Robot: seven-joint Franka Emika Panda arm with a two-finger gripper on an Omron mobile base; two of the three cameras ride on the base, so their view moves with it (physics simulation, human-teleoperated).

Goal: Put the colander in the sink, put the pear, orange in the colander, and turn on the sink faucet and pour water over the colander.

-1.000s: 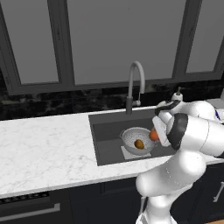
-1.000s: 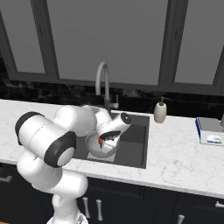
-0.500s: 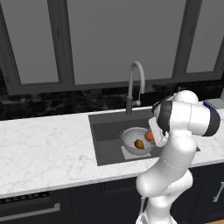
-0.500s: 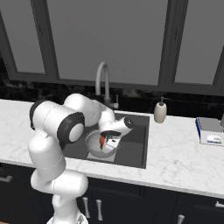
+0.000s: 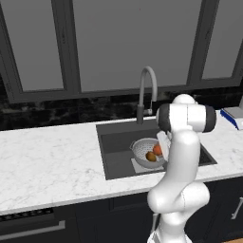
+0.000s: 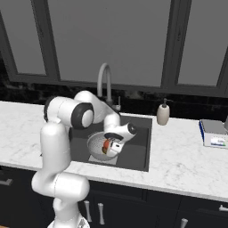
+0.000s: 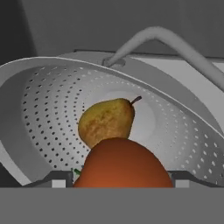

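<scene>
Arm swung round since a second ago; claw (image 6: 111, 147) spread over colander (image 5: 144, 150) in sink (image 5: 114, 147). Orange (image 7: 122, 164) between tips, pear (image 7: 106, 121) behind, both inside. Orange's release likely next.

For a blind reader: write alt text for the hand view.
An orange sits close between the tool's finger tips, inside the perforated colander. A pear lies just beyond it in the bowl, and the sink faucet arches overhead.

We see a glossy white arm (image 5: 182, 156) of rounded, bulbous segments, with dark grey bands at its joints (image 6: 84, 116).
</scene>
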